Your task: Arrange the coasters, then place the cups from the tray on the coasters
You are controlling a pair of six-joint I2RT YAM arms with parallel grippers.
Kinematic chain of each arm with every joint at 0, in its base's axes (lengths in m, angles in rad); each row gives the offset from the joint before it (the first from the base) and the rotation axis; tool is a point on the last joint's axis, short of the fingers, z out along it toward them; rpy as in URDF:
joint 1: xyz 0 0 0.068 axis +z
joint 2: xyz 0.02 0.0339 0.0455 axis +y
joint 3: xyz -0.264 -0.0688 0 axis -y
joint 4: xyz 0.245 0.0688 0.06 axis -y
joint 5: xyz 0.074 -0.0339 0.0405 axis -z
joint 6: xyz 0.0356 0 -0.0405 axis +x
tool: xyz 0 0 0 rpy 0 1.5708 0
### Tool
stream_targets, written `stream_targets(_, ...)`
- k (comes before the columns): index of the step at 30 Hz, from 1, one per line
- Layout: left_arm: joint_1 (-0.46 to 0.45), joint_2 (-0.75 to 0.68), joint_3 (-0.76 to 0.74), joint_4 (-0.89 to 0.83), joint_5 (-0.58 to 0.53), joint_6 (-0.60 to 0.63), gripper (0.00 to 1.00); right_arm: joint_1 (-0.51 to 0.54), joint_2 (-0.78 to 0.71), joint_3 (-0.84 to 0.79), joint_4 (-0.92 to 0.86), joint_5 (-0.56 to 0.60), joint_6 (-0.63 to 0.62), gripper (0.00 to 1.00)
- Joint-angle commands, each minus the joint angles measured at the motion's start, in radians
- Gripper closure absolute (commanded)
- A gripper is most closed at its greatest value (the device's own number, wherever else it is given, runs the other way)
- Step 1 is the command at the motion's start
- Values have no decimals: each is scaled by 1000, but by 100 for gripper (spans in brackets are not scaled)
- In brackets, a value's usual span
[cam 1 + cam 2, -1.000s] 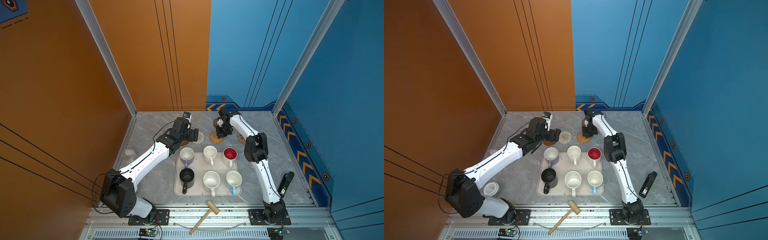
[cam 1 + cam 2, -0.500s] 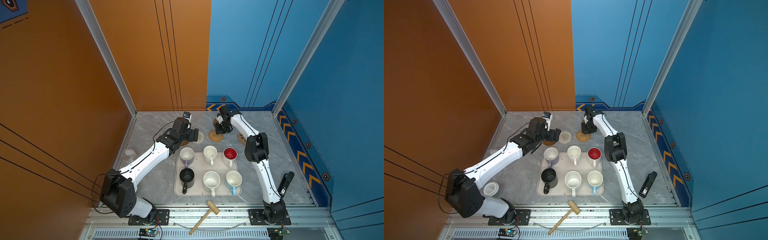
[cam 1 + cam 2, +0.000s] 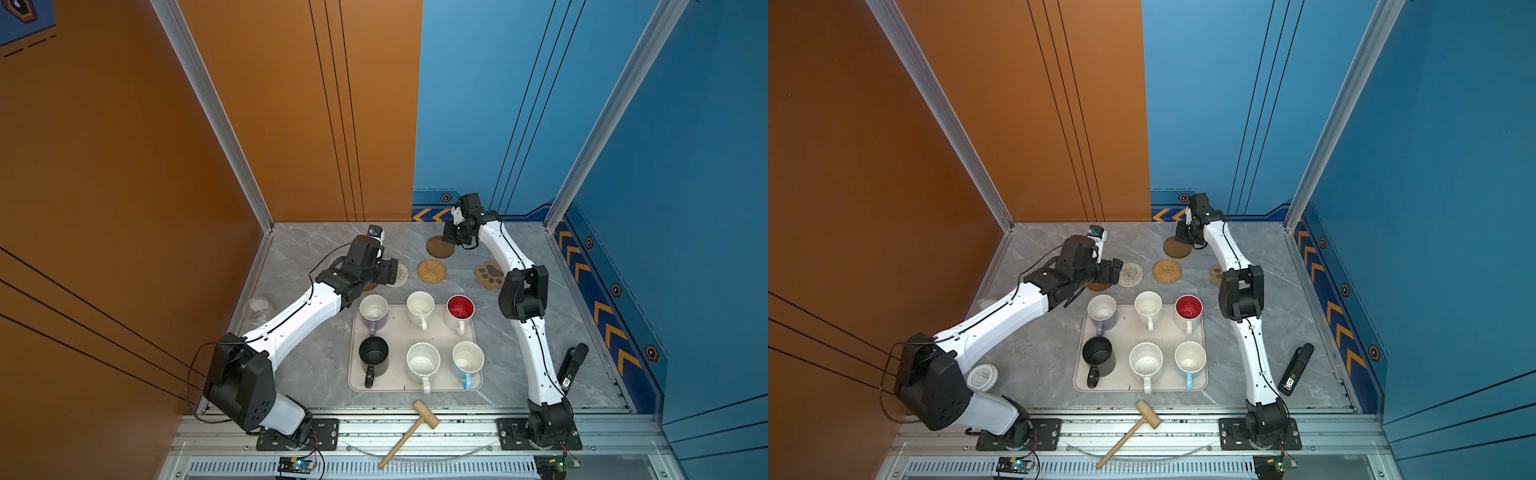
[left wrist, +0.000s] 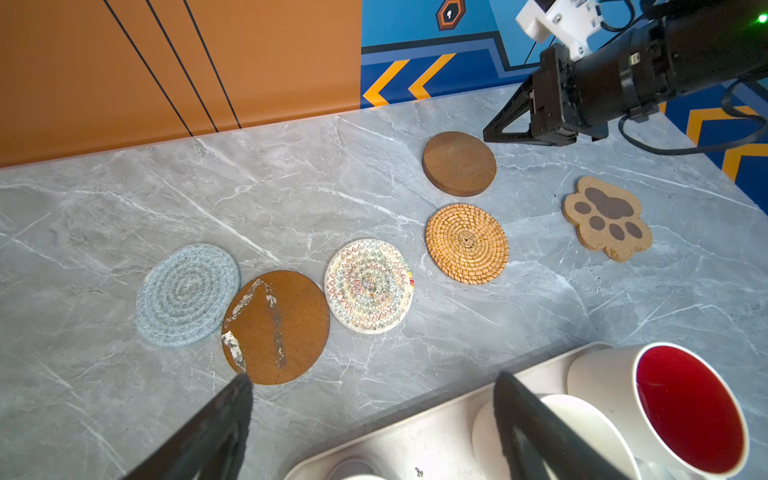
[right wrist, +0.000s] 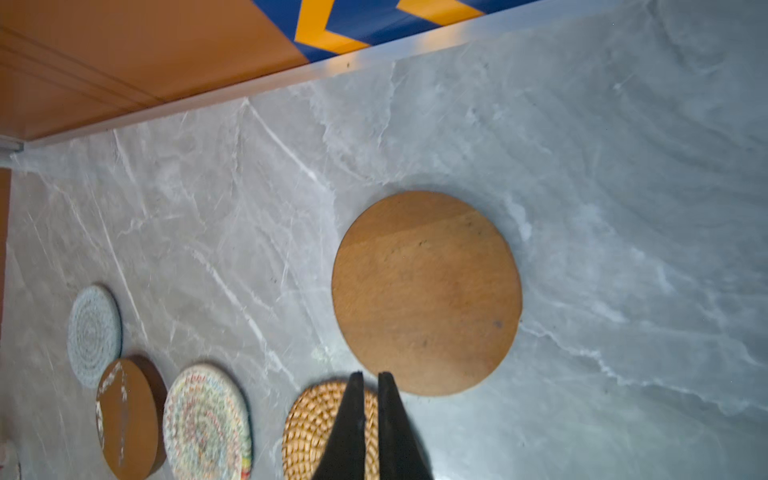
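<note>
While the six mugs (image 3: 419, 305) stood untouched on the cream tray (image 3: 399, 332), the coasters (image 3: 432, 271) lay loose on the marble tabletop (image 4: 291, 187) beyond the tray's far edge, spread so that each mug would get its own landing spot. Off the tray's far-left corner, the scuffed brown disc (image 4: 276, 326) touched the pale blue-grey woven round (image 4: 187, 295), a pairing I judged too tight for two mugs. Along that edge followed the zigzag-stitched woven round (image 4: 369, 286), the rattan coaster (image 4: 466, 243) and, past the tray's far-right corner, the paw-shaped coaster (image 4: 606, 218), each apart. The wooden disc (image 4: 459, 163) sat farther from the tray than the rattan one, as if starting a second row. Just beside its far rim hovered the right gripper (image 5: 370, 376), fingers all but closed and holding nothing. The left gripper (image 4: 372, 378) hung just beyond the tray's far-left corner, jaws spread wide and empty, probably poised to separate the touching pair.
</note>
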Motion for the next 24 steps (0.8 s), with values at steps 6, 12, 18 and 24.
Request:
stream_targets(6,-16,36,41,-38,-8,-13,9,-20,97,46,222,-106,141,87)
stream_targets(12,-19,45,51,-45,-10,-13,9,-23,147,61,239,-125,171,86)
stream_targets(18,-22,47,55,-49,-12,-13,9,-26,168,51,218,-123,178,85)
stream_targets(24,-24,45,54,-49,-14,-11,9,-34,149,-15,165,-94,152,87)
